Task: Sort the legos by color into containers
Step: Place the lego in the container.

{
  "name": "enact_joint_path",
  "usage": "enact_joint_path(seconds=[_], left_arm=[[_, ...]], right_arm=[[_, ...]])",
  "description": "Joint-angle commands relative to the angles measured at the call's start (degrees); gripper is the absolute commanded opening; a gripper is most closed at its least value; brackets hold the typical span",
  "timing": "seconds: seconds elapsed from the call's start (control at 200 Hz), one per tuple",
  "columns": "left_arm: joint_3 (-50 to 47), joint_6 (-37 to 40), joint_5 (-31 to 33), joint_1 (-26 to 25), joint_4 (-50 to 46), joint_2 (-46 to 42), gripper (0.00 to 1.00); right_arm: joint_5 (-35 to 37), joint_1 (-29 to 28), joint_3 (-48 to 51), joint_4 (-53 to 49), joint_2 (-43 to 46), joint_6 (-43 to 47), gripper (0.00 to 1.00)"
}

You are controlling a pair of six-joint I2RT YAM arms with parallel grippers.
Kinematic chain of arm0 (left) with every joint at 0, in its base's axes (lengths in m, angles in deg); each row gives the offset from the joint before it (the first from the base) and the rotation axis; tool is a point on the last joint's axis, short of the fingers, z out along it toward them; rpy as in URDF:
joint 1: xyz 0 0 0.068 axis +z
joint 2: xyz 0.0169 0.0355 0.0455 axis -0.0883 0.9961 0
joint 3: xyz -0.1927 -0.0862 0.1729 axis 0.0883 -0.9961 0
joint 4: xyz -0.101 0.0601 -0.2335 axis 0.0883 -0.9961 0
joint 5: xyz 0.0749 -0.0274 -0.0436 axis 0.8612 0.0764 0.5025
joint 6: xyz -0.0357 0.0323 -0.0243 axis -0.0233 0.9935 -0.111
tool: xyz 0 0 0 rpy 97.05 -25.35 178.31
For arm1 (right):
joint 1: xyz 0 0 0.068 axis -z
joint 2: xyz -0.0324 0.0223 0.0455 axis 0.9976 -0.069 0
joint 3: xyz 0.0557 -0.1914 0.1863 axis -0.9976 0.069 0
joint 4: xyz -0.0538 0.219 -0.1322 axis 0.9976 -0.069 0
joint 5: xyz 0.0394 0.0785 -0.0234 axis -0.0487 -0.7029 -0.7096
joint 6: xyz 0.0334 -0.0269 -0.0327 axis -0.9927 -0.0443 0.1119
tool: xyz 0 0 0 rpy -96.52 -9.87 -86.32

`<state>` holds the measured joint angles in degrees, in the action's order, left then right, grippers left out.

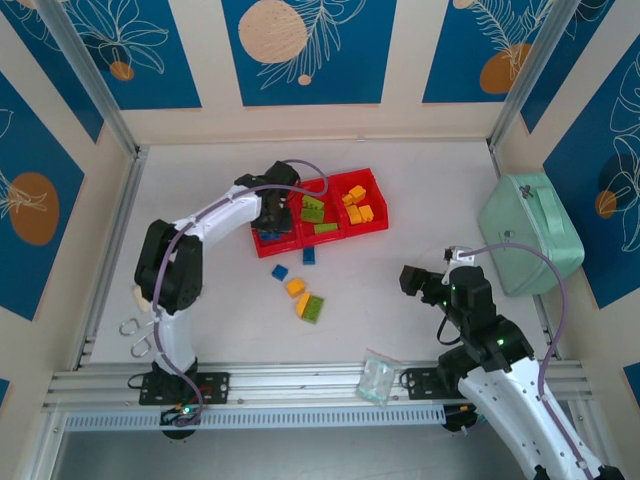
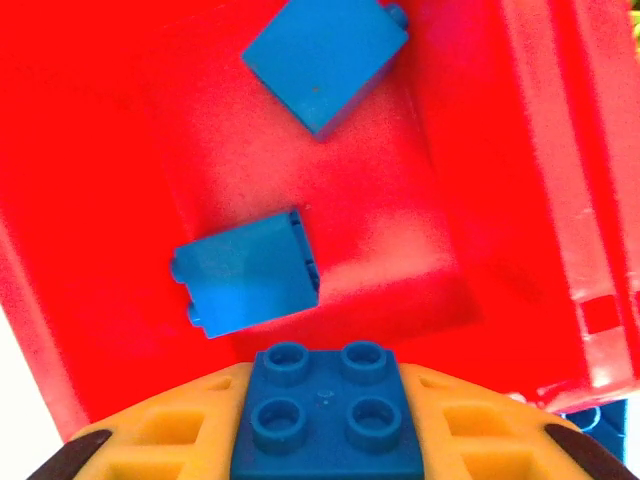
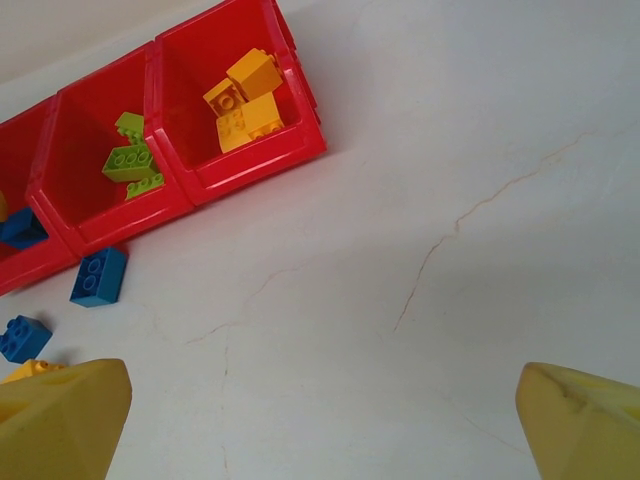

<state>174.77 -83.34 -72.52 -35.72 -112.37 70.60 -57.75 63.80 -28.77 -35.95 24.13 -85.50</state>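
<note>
**Holding blue over the left compartment**

Gripping a blue lego (image 2: pixel 325 415) in the left end effector (image 1: pixel 277 212) above the red tray's (image 3: pixel 255 168) left compartment, over two blue legos (image 2: pixel 248 272) inside. Spreading the right end effector (image 3: pixel 320 400) wide, empty, with five loose legos (image 1: pixel 295 287) on the surface (image 1: pixel 200 200) near the tray.

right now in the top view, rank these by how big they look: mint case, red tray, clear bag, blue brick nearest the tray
1. mint case
2. red tray, not far behind
3. clear bag
4. blue brick nearest the tray
</note>
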Motion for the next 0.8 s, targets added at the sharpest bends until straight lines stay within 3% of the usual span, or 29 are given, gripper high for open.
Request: enact_joint_path(seconds=[0.0, 0.265, 0.365, 0.515, 0.655, 0.795], left_arm=[[1.0, -2.0, -1.0, 0.0, 0.2, 1.1, 0.23], [2.0, -3.7, -2.1, 1.1, 2.0, 1.8, 0.39], [0.5, -5.4, -3.1, 1.4, 4.3, -0.2, 0.6], [-3.7, -7.2, -5.0, 1.6, 9.7, -5.6, 0.75], [-6.4, -5.8, -7.3, 1.7, 12.6, -10.8, 0.88], [-7.2, -2.7, -8.4, 1.9, 11.6, -15.2, 0.94]], right_arm=[[0.0, 0.5, -0.3, -0.3, -0.1, 0.4, 0.99], [-0.2, 0.7, -0.7, -1.3, -0.4, 0.8, 0.99], [-0.6, 0.7, -0.8, -0.8, -0.9, 1.2, 0.99], [-3.6, 0.7, -1.4, 0.2, -2.8, 1.5, 0.99], [-4.1, 1.0, -5.3, -1.5, -9.7, -2.7, 0.99], [-12.4, 2.6, -9.7, 1.0, -18.4, -6.8, 0.99]])
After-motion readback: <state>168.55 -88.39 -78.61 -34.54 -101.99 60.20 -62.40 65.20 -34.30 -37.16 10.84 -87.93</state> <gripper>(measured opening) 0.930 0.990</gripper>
